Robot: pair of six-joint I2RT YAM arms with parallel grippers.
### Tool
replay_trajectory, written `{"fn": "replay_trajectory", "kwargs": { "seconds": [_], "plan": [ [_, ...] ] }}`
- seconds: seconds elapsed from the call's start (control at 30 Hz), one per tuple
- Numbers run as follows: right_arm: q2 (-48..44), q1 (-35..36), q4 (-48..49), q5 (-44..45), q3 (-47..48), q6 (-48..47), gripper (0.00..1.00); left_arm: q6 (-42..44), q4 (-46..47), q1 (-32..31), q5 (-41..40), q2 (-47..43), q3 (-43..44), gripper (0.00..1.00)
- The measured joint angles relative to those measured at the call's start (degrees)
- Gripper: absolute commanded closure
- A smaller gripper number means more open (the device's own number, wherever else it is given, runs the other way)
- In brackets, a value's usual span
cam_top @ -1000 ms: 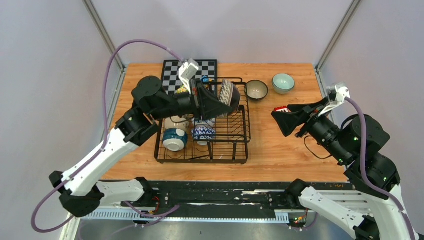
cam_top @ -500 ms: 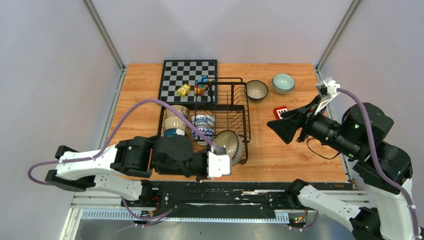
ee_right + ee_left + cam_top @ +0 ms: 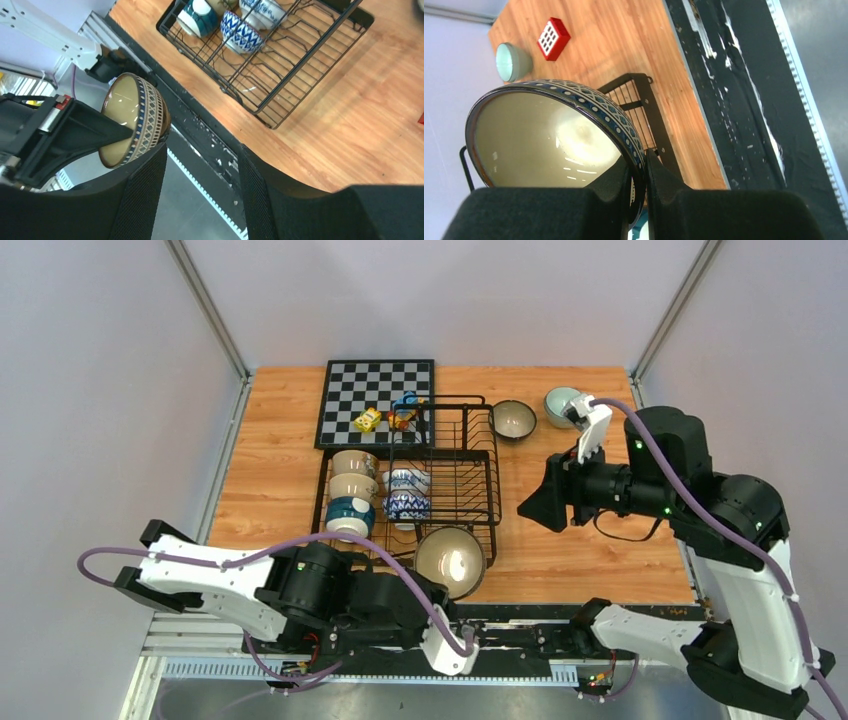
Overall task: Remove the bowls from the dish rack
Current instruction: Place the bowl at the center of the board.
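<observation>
The bowl (image 3: 549, 135) with the patterned outside is clamped by its rim in my left hand (image 3: 638, 172), tilted on edge just past the near corner of the dish rack (image 3: 462, 495). More bowls (image 3: 350, 518) stand in the rack beyond that hand. My right hand (image 3: 200, 150) hangs with fingers apart above the worktop (image 3: 560, 560), across from my left.

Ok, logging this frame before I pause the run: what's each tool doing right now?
Left tool: closed on the rim of the patterned bowl.
Right tool: open, holding nothing.
</observation>
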Motion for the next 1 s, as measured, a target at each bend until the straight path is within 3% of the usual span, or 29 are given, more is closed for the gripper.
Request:
{"fn": "replay_trajectory", "kwargs": {
  "seconds": [0.17, 0.5, 0.73, 1.0],
  "plan": [
    [3.7, 2.5, -3.6, 0.5, 3.6, -0.4, 0.44, 3.1, -4.9, -1.3, 1.8, 3.6, 0.0, 1.0],
    [10.9, 23.1, -8.2, 15.4, 8.9, 0.2, 0.4, 6.5, -10.3, -3.1, 3.6, 6.5, 1.0, 1.0],
    [13.3, 34.6, -10.0, 23.6, 5.6, 3.6, 0.42, 8.1, -10.2, -4.3, 2.8, 6.5, 1.0, 1.0],
    [13.4, 39.3, -10.3, 28.8, 1.2, 8.3, 0.47, 8.7, -10.2, -4.6, 3.6, 6.7, 1.0, 1.0]
  ]
}}
